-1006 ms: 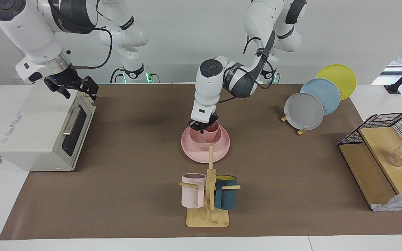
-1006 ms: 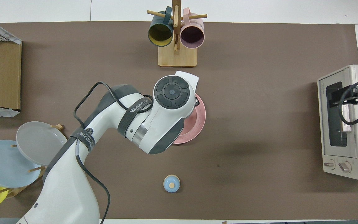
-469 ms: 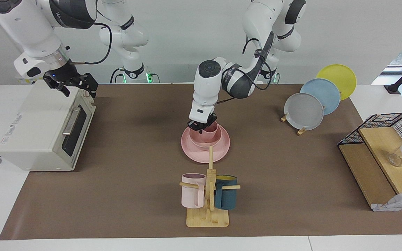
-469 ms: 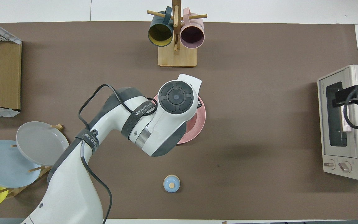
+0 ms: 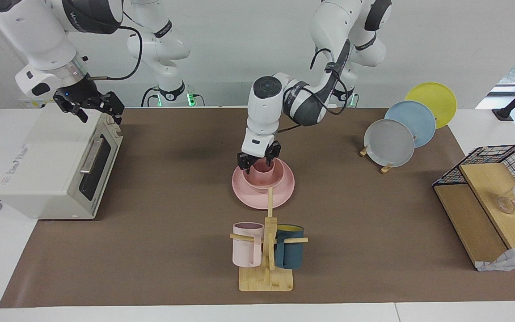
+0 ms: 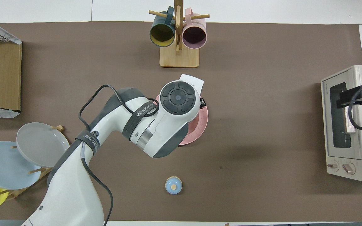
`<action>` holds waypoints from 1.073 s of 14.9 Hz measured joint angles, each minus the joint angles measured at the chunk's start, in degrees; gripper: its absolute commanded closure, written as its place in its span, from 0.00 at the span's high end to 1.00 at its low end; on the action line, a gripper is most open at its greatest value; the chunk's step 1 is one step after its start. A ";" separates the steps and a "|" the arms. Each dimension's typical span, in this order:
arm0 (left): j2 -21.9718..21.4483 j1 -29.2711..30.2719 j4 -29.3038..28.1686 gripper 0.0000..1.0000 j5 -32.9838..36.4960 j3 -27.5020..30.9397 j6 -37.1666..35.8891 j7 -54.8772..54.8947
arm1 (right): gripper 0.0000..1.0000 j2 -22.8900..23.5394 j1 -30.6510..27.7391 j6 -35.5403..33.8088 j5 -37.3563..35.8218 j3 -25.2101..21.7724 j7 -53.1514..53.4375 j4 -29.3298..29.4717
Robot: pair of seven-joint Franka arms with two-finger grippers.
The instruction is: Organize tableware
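Note:
The pink plate lies mid-table, and part of its rim shows in the overhead view. The pink bowl sits on the plate. The pink cup stands upright in the bowl. My left gripper is open just above the cup, one finger on each side of its rim, holding nothing. In the overhead view the left arm's wrist hides the cup and bowl. My right gripper is open and empty, waiting in the air over the toaster oven.
A wooden mug rack with a pale pink and a teal mug stands farther from the robots than the plate. Grey, blue and yellow plates stand in a rack at the left arm's end, by a wire shelf. A small blue knob lies near the robots.
My left gripper has opened and let go of the cup in the bowl. My right gripper has lifted a little over the oven.

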 measured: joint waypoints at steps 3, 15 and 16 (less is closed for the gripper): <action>-4.30 1.29 1.09 1.00 0.15 0.63 -5.87 2.28 | 1.00 0.00 0.13 0.00 0.00 0.03 -0.01 0.05; -20.86 32.87 -0.87 1.00 0.23 1.75 -25.36 50.62 | 1.00 -0.02 0.34 0.17 0.00 0.81 -0.01 1.26; -21.06 34.05 -1.31 1.00 0.23 1.69 -25.35 52.73 | 1.00 -0.02 0.34 0.36 0.00 0.81 -0.01 1.27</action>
